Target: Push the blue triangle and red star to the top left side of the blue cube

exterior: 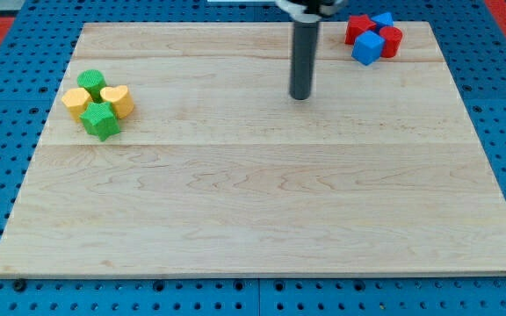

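Note:
A blue cube (367,47) sits near the board's top right corner. A red star (357,28) touches it on its upper left. A blue triangle (381,19) lies just above the cube, between the star and a red cylinder (391,40) on the cube's right. All of these form one tight cluster. My tip (300,95) rests on the board left of and below the cluster, about a block's width or more away from it, touching no block.
At the board's left stands a second cluster: a green cylinder (91,82), a yellow heart (117,99), a yellow block (76,102) and a green star (100,121). The wooden board (262,211) lies on a blue pegboard.

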Available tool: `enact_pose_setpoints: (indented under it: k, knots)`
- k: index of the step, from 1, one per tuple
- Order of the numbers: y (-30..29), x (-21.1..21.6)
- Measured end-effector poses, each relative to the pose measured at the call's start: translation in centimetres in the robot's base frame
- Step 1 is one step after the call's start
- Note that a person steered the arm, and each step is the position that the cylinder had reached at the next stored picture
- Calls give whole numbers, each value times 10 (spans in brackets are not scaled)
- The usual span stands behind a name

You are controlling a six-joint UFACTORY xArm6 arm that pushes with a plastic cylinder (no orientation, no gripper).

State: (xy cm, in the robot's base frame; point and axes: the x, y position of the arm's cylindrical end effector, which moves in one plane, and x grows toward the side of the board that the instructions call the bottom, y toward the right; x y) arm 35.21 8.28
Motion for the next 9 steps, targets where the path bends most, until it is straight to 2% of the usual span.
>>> enact_pose_setpoints:
  k: [3,4,6,7,9]
  knots:
    - [155,-44]
    - [179,-67]
    - [191,-158]
    - [188,-161]
    - [120,-160]
